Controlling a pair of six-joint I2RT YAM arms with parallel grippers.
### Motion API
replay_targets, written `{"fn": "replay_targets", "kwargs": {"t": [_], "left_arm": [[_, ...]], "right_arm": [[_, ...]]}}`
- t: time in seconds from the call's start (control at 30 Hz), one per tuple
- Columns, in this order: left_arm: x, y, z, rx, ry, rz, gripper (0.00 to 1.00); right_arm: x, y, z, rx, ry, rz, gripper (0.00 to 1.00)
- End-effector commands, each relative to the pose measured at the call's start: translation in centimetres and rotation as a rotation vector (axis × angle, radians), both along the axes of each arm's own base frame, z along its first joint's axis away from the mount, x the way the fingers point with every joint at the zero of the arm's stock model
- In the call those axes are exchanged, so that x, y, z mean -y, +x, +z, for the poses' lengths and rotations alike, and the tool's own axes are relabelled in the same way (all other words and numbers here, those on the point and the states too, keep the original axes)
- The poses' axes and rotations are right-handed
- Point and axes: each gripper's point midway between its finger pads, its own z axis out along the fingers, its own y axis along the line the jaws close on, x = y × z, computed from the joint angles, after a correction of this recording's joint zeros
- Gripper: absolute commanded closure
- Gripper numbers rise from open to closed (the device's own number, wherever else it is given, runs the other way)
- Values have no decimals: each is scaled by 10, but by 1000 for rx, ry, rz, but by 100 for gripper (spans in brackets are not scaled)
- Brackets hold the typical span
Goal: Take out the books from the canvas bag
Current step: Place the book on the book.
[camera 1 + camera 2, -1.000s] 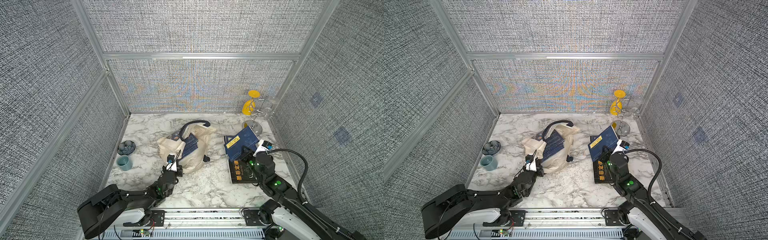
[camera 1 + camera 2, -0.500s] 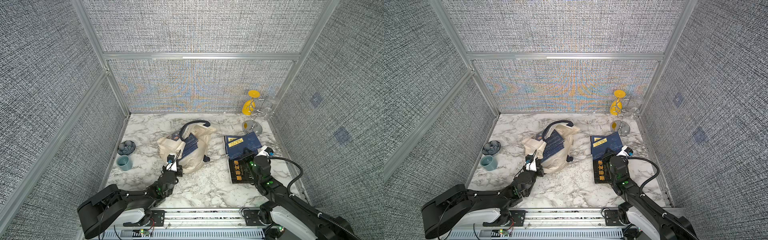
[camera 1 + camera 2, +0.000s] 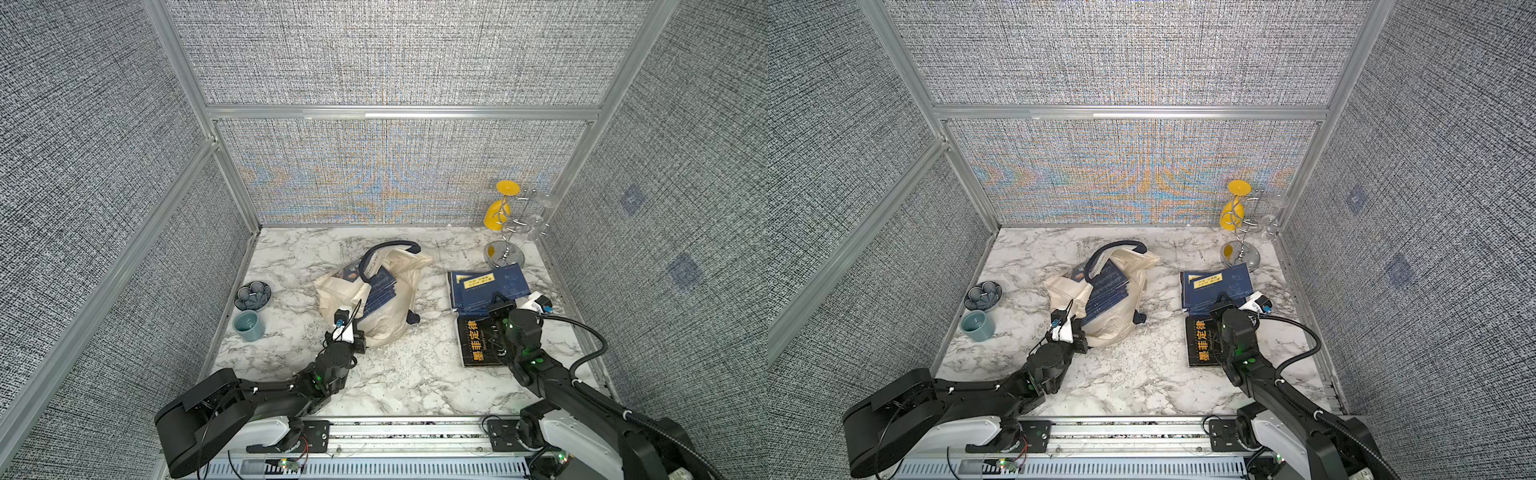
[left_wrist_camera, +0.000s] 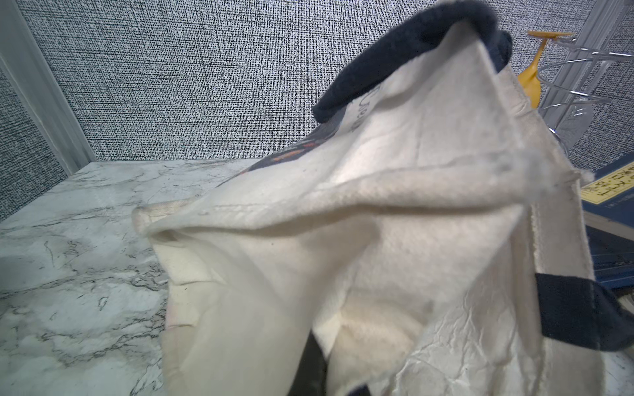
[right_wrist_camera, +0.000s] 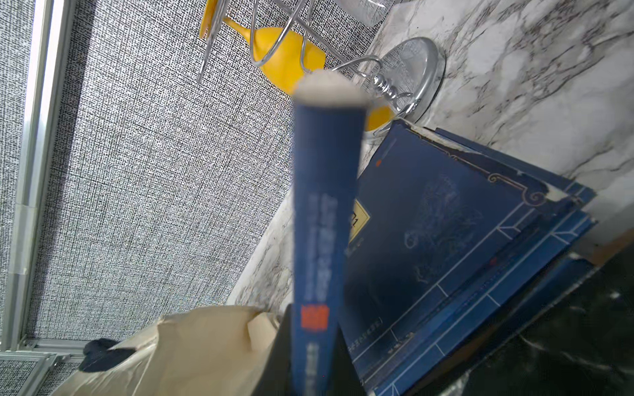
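Observation:
The cream canvas bag [image 3: 395, 320] [image 3: 1117, 324] lies crumpled mid-table, and its fabric fills the left wrist view [image 4: 377, 223]. Navy books [image 3: 380, 291] [image 3: 1106, 291] show in its open mouth under a navy handle. My left gripper [image 3: 360, 333] [image 3: 1077, 332] is shut on the bag's near edge; one dark finger [image 4: 310, 363] shows through the cloth. My right gripper [image 3: 496, 300] [image 3: 1222, 300] [image 5: 310, 343] is shut on a blue book [image 3: 494, 282] [image 5: 322, 223]. That book lies over a stack of blue books [image 3: 461, 291] [image 5: 463, 240] at the right.
A black book with yellow characters [image 3: 478, 343] [image 3: 1202, 343] lies in front of the stack. A chrome glass rack with a yellow glass [image 3: 505, 212] stands in the back right corner. A teal cup [image 3: 249, 326] and a dark flower dish [image 3: 252, 295] sit at the left wall.
My right arm has lowered the tilted blue book until it lies nearly flat on the stack, and drawn back a little. The left gripper and the bag have not moved.

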Motion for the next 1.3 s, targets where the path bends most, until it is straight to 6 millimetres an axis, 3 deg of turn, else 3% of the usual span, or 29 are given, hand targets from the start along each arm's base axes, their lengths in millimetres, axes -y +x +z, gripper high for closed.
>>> {"fn": "replay_targets", "kwargs": {"t": [0.0, 0.53, 0.83, 1.0, 1.27], "left_arm": [[2, 1, 7, 17, -21, 0, 100], [2, 1, 8, 18, -21, -1, 100], [3, 1, 6, 13, -20, -3, 100], [3, 1, 4, 8, -17, -6, 100], [3, 2, 4, 10, -13, -3, 100]], "right_arm": [[-1, 8, 19, 81, 49, -6, 100], [-3, 41, -25, -18, 140, -58, 100], [-4, 50, -56, -79, 211, -64, 98], [-5, 50, -62, -111, 203, -50, 90], [-5, 37, -80, -185, 237, -45, 60]]}}
